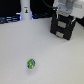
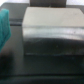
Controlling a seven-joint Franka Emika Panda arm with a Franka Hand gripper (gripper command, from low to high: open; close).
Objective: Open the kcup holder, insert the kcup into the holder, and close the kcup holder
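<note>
The kcup holder [image 1: 63, 28], a black boxy unit, is seen directly beneath the gripper [image 1: 64, 15], which hangs just over its top at the far side of the white table [image 1: 30, 45]; this placement is judged to suit a reach for the holder, since it must be opened before anything can be put in. The kcup [image 1: 31, 64], a small green-and-white pod, lies on the table well away from the gripper, nearer the camera and toward the exterior view's left, and it is held by nothing. Whether the jaws are spread or closed cannot be told: the exterior view is too blurred. In the wrist view a flat top surface [image 2: 50, 22] of the holder is seen close below, with a teal object [image 2: 4, 27] at one edge that cannot be identified. One holder, one green pod and one gripper are counted. A white bottle-like object [image 1: 25, 11] stands beyond the pod, well apart from the gripper.
</note>
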